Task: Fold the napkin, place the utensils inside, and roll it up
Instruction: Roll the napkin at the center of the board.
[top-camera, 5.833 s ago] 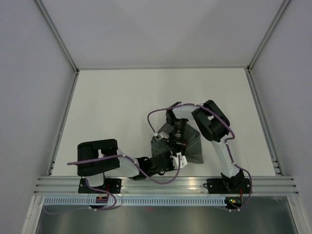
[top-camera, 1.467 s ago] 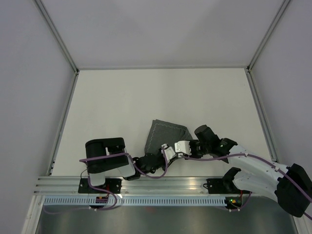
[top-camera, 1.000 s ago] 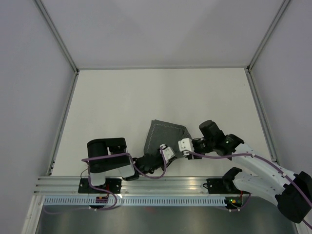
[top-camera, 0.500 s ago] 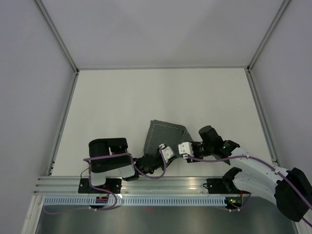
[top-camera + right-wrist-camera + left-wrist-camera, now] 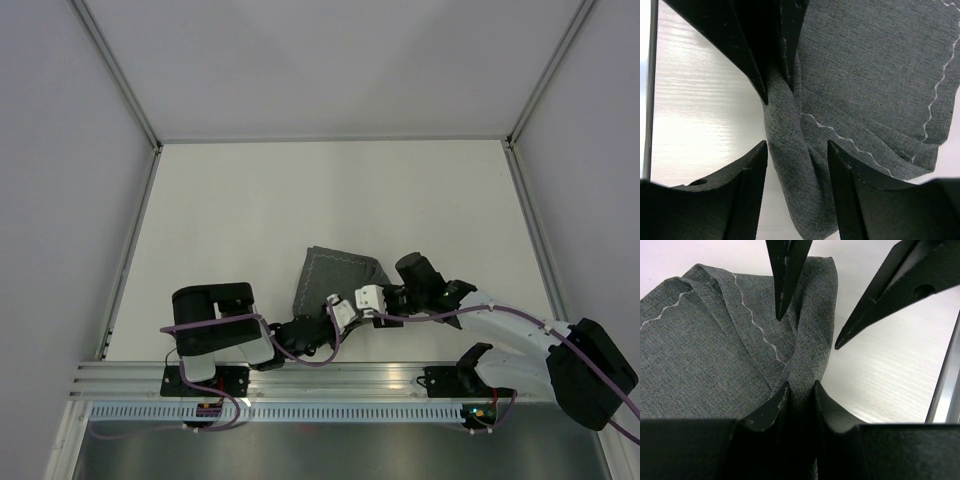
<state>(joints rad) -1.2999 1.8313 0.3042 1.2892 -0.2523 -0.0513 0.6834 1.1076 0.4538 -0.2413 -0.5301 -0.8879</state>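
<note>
The dark grey napkin (image 5: 336, 274) lies folded on the table, its near edge rolled into a thick ridge (image 5: 810, 325). My left gripper (image 5: 801, 386) is shut on this rolled edge; it also shows in the top view (image 5: 338, 308). My right gripper (image 5: 797, 145) is open, its fingers (image 5: 752, 175) straddling the same ridge from the opposite side, tips close to the left gripper's tips (image 5: 777, 92). In the top view the right gripper (image 5: 358, 300) faces the left one over the napkin's near right corner. The fork is hidden; no frame shows it.
The white table (image 5: 300, 190) stretches behind and to both sides of the napkin. The metal rail (image 5: 340, 372) at the table's near edge runs just in front of the grippers. Grey walls enclose the table on three sides.
The right arm swung to the right, while its gripper turned and rose slightly at the rolled near edge. The left gripper has stayed at that edge.
</note>
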